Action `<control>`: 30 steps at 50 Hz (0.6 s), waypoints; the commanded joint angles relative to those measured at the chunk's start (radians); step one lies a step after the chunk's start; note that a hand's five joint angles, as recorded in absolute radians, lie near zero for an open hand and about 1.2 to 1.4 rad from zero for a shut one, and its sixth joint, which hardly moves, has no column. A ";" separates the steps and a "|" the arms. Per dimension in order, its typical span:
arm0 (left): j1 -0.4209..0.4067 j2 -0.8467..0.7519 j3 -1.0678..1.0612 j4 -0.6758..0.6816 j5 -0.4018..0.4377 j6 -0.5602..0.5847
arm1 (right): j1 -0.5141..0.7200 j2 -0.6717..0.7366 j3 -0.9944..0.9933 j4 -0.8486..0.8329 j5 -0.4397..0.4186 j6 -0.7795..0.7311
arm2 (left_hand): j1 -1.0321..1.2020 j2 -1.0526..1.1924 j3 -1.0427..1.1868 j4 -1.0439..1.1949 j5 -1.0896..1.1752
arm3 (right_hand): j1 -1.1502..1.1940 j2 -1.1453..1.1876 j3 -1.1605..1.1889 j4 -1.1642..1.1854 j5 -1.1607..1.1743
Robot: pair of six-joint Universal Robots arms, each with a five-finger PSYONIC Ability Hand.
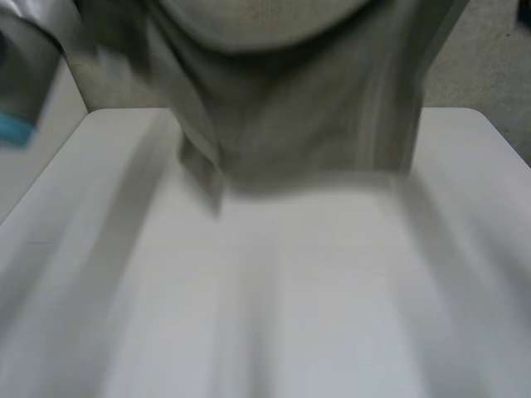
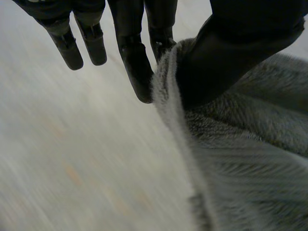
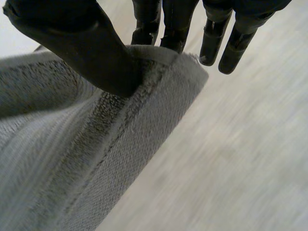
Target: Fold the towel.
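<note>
Hanging above the far edge of the table (image 1: 290, 290), the towel (image 1: 307, 124) spans both grips: left robot hand (image 2: 231, 53) and right robot hand (image 3: 82, 43) each pinch its top edge (thumb against fingers).

Plain workroom: white table (image 1: 332, 315), grey floor (image 1: 498, 58)

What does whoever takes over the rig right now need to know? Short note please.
Left hand: shut on the towel, edge pinched between thumb and fingers.
Right hand: shut on the towel, thumb pressing it to the fingers near a corner.
Towel: held up between both hands, hanging over the far part of the table; cannot tell if its lower edge touches.
Done: towel gripped and raised.
Left: no fold visible yet; probably lay it down and fold it over.
</note>
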 commanded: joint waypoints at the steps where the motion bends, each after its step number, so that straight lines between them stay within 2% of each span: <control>1: 0.002 0.127 -0.043 0.081 0.020 -0.093 | -0.021 -0.126 0.145 -0.185 -0.017 0.126 | 0.095 0.059 -0.058 -0.066 0.075 | 0.068 0.077 -0.053 -0.076 0.057; 3: 0.010 0.143 -0.120 0.094 0.033 -0.097 | -0.038 -0.184 0.295 -0.241 -0.113 0.124 | 0.095 0.059 -0.058 -0.066 0.075 | 0.068 0.077 -0.053 -0.076 0.057; 4: 0.014 0.163 -0.201 0.110 0.049 -0.093 | -0.038 -0.185 0.295 -0.241 -0.114 0.124 | 0.095 0.059 -0.058 -0.066 0.075 | 0.068 0.077 -0.053 -0.076 0.057; 6: 0.020 0.178 -0.287 0.133 0.068 -0.090 | -0.070 -0.220 0.460 -0.299 -0.241 0.126 | 0.095 0.059 -0.058 -0.066 0.075 | 0.068 0.077 -0.053 -0.076 0.057; 7: 0.034 0.189 -0.382 0.159 0.094 -0.090 | -0.070 -0.220 0.461 -0.300 -0.241 0.126 | 0.095 0.059 -0.058 -0.066 0.075 | 0.068 0.077 -0.053 -0.076 0.057; 8: 0.052 0.196 -0.489 0.187 0.126 -0.088 | -0.088 -0.226 0.543 -0.307 -0.302 0.123 | 0.095 0.059 -0.058 -0.066 0.075 | 0.068 0.077 -0.053 -0.076 0.057; 9: 0.052 0.196 -0.490 0.187 0.126 -0.088 | -0.088 -0.226 0.544 -0.307 -0.303 0.123 | 0.095 0.059 -0.058 -0.066 0.075 | 0.068 0.077 -0.053 -0.076 0.057; 10: 0.072 0.204 -0.592 0.214 0.167 -0.080 | -0.106 -0.235 0.620 -0.306 -0.356 0.120 | 0.095 0.059 -0.058 -0.066 0.075 | 0.068 0.077 -0.053 -0.076 0.057; 11: 0.072 0.204 -0.593 0.215 0.168 -0.080 | -0.128 -0.254 0.695 -0.304 -0.397 0.106 | 0.095 0.059 -0.058 -0.066 0.075 | 0.068 0.077 -0.053 -0.076 0.057; 13: 0.111 0.222 -0.782 0.283 0.253 -0.053 | -0.152 -0.275 0.775 -0.307 -0.424 0.082 | 0.095 0.059 -0.058 -0.066 0.075 | 0.068 0.077 -0.053 -0.076 0.057; 14: 0.111 0.223 -0.783 0.284 0.254 -0.053 | -0.180 -0.292 0.850 -0.312 -0.445 0.045 | 0.095 0.059 -0.058 -0.066 0.075 | 0.068 0.077 -0.053 -0.076 0.057; 16: 0.135 0.215 -0.934 0.354 0.296 -0.005 | -0.203 -0.303 0.918 -0.310 -0.460 0.001 | 0.095 0.059 -0.058 -0.066 0.075 | 0.068 0.077 -0.053 -0.076 0.057; 19: 0.146 0.186 -1.031 0.394 0.304 0.056 | -0.234 -0.300 1.021 -0.289 -0.490 -0.099 | 0.095 0.059 -0.058 -0.066 0.075 | 0.068 0.077 -0.053 -0.076 0.057; 23: 0.157 0.158 -1.082 0.391 0.307 0.119 | -0.266 -0.297 1.075 -0.231 -0.494 -0.192 | 0.095 0.059 -0.058 -0.066 0.075 | 0.068 0.077 -0.053 -0.076 0.057; 25: 0.167 0.154 -1.105 0.388 0.310 0.146 | -0.324 -0.295 1.082 -0.144 -0.484 -0.251 | 0.095 0.059 -0.058 -0.066 0.075 | 0.068 0.077 -0.053 -0.076 0.057; 30: 0.172 0.143 -1.130 0.393 0.301 0.180 | -0.378 -0.297 1.079 -0.054 -0.468 -0.262 | 0.095 0.059 -0.058 -0.066 0.075 | 0.068 0.077 -0.053 -0.076 0.057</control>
